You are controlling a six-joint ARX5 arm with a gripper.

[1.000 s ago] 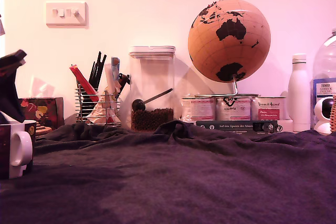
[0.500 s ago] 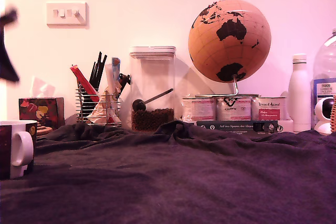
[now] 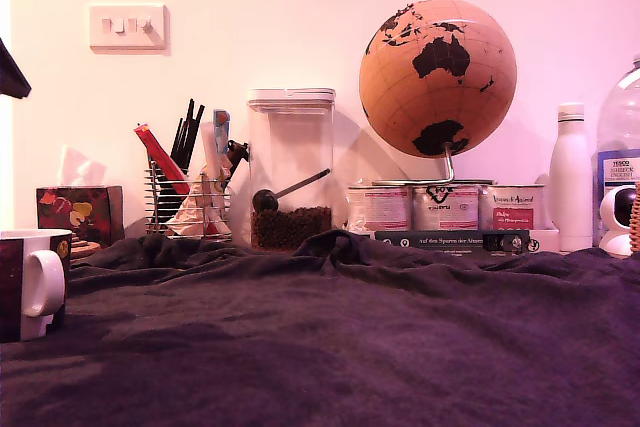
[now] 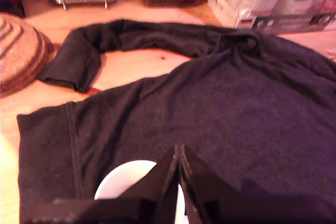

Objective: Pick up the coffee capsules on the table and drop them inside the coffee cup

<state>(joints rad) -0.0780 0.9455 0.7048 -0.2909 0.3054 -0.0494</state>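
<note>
We see the coffee cup [image 3: 30, 282] at the exterior view's left edge, standing upright on the dark wrinkled cloth that covers the tabletop [image 3: 350, 347], its white handle turned to the right. In the wrist view its white rim [image 4: 126, 179] shows directly beneath the end effector [image 4: 178, 153]; what lies inside is hidden by the fingers, so we cannot tell whether a capsule is in it, and we find no capsule on the cloth in either view.

Behind the cloth, the clear canister [image 3: 290, 167] holds a low layer of coffee beans with a dark scoop resting in them. A wire holder [image 3: 188, 192] beside it is stuffed with pens and pale packets. Three round tins [image 3: 440, 207] with pale labels sit under the globe [image 3: 437, 77], just above a flat dark book [image 3: 455, 240]. A white bottle [image 3: 570, 177] stands at the exterior view's right.

The end effector's two dark fingers meet at their tips in the wrist view, closed together with nothing visible between them. In the exterior view only a dark sliver of the arm [image 3: 10, 72] shows at the upper left edge.

Compared with half a second ago, that dark shape has risen and retreated further toward the left edge; a second ago it hung low, right over the cup. The cup and everything behind it have not moved.
</note>
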